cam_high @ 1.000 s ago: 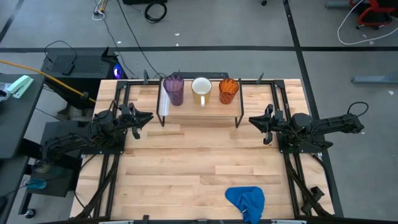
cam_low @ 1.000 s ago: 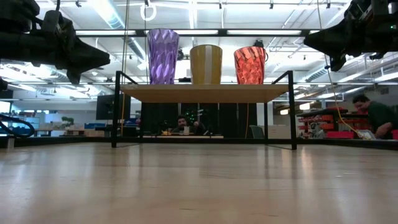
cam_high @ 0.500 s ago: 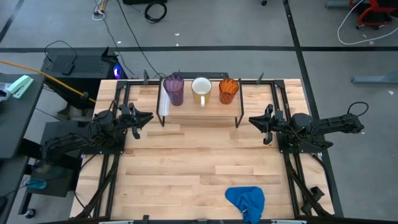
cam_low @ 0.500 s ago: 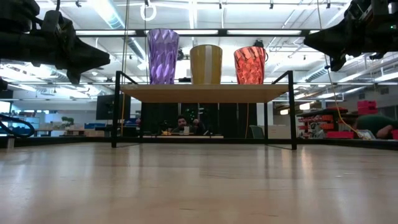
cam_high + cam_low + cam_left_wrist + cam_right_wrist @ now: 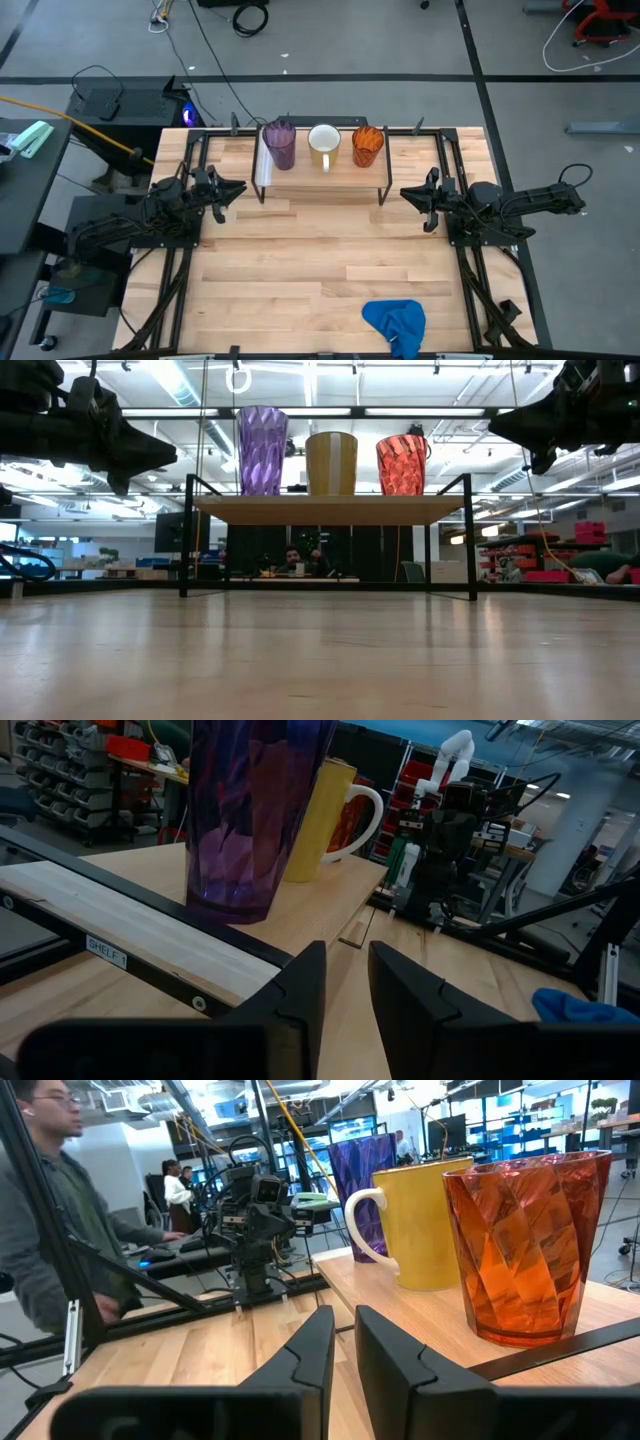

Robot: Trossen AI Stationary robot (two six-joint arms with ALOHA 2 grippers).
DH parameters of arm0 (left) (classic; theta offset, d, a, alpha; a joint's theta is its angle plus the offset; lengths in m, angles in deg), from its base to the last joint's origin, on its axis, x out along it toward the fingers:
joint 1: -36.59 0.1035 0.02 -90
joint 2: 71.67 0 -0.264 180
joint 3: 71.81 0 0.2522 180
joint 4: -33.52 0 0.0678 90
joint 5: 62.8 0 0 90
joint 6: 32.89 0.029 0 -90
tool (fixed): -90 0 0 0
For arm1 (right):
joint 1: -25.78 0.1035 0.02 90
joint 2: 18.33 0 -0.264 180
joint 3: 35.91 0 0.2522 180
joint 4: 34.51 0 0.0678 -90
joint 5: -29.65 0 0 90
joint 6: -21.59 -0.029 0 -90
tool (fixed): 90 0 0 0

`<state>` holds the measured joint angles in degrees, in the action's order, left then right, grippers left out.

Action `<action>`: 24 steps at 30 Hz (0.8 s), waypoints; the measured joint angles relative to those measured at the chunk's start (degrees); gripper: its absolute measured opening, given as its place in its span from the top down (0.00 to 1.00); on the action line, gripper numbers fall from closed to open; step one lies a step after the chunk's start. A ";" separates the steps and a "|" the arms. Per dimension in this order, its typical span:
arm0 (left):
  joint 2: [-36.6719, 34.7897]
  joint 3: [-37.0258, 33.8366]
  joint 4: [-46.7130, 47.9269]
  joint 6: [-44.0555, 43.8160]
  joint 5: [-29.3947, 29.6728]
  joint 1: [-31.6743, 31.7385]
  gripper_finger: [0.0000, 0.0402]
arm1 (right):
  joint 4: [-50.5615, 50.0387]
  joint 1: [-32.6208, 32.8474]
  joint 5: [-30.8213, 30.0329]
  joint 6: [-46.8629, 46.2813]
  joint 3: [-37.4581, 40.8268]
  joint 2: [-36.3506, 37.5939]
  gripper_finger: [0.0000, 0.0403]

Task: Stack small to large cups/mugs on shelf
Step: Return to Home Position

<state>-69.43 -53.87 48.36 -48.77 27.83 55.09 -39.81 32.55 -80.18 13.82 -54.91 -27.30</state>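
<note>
All three cups stand in a row on the shelf (image 5: 320, 182), which sits at the middle of the tabletop's (image 5: 320, 260) far edge. The purple tumbler (image 5: 279, 145) is toward the shelf's left end, the mug (image 5: 323, 145) is in the middle and the orange cup (image 5: 367, 146) is toward the right end. Each stands upright and a little apart from its neighbour, and they step down in height from purple to orange.

The left gripper (image 5: 235, 188) hangs off the shelf's left end and the right gripper (image 5: 408, 193) off its right end. Both are clear of the board, with their fingers only a narrow slit apart and nothing between them.

If the cups needed moving, I'd expect the two faceted ones to be light, stiff plastic. Their walls look glossy, so they could slide under a weak pinch. The tall tumbler looks the likeliest to tip, so a hold across its wall around mid-height seems safest. The mug is yellow outside and white inside, and I'd guess it is heavier and chips more easily. Its handle points toward the shelf's near edge, so it could be gripped there or pinched over the rim.

A blue cloth (image 5: 396, 322) lies by the tabletop's near edge, well apart from all this.
</note>
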 joint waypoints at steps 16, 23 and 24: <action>0.00 0.00 0.00 -0.01 0.00 0.00 0.77 | -0.01 0.01 0.00 0.00 0.00 0.00 0.87; 0.00 0.00 0.01 -0.01 0.00 0.01 0.78 | 0.01 0.02 0.00 -0.01 0.00 0.00 0.87; 0.00 0.00 0.00 0.00 0.00 0.00 0.78 | -0.02 0.02 0.00 0.00 0.00 0.00 0.87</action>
<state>-69.43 -53.87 48.36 -48.78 27.83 55.09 -39.83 32.57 -80.18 13.82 -54.91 -27.30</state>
